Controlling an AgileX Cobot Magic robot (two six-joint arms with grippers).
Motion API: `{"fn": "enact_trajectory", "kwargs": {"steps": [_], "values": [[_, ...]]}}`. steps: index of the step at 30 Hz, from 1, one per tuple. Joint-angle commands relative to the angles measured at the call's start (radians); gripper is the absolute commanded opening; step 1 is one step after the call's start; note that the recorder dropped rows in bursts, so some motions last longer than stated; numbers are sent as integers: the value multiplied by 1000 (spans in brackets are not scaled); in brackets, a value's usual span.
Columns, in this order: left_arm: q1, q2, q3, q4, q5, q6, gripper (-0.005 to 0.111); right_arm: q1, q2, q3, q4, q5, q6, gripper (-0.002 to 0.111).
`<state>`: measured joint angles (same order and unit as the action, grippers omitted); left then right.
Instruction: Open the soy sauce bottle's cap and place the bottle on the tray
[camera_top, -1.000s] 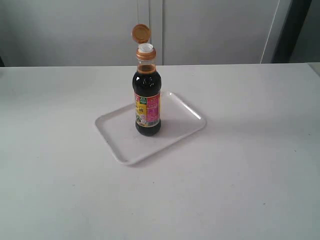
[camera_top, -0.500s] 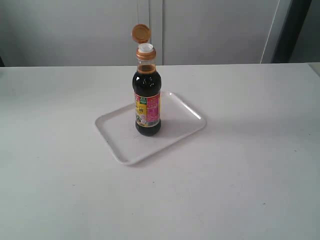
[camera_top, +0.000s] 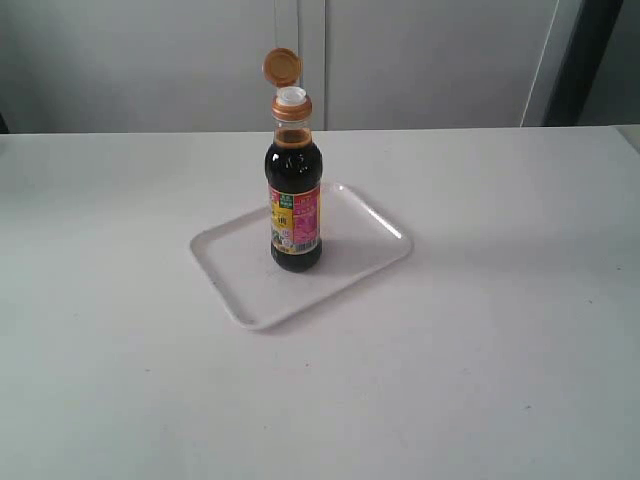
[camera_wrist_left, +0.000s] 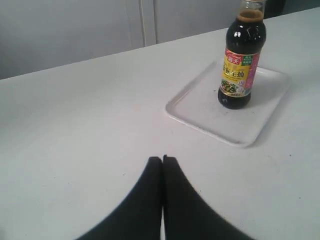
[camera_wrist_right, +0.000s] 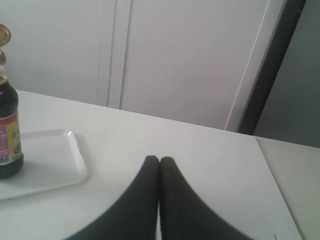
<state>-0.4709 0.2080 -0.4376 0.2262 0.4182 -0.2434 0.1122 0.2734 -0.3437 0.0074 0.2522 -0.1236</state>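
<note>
1. Tabletop (camera_top: 480, 380): plain white, matte, with a few faint specks. It carries only the tray and the bottle.
2. Room: a pale panelled wall (camera_top: 430, 60) with vertical seams rises behind the tabletop's far edge. A dark upright strip (camera_top: 585, 60) stands toward the far right corner.
3. Tray (camera_top: 235, 290): white, low-rimmed, lying flat near the middle of the tabletop and turned askew to its edges.
4. Soy sauce bottle (camera_top: 294, 215): upright on the tray, roughly at its middle, touched by nothing.
5. Cap (camera_top: 282, 66): flipped open on its hinge, leaving the white spout (camera_top: 291, 97) bare.
6. Left fingers (camera_wrist_left: 150, 200): pressed together, empty, over bare tabletop well apart from the tray.
7. Right fingers (camera_wrist_right: 145, 200): pressed together, empty, over bare tabletop beside the tray.
</note>
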Motion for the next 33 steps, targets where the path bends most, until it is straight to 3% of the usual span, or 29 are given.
{"fn": "enact_trajectory", "kwargs": {"steps": [1,4,15,23,33], "values": [[4,-9,6,-134,-8,201,0,-3,-4,4,3,-8,5,0],[42,-9,6,-157,-33,221,0,-3,-4,4,0,-7,5,0],[287,-9,72,-288,-130,291,0,-3,-4,4,0,-7,5,0],[308,-42,230,-275,-274,282,0,-3,-4,4,0,-7,5,0],[308,-206,357,-259,-268,284,0,-3,-4,4,3,-8,5,0]]}}
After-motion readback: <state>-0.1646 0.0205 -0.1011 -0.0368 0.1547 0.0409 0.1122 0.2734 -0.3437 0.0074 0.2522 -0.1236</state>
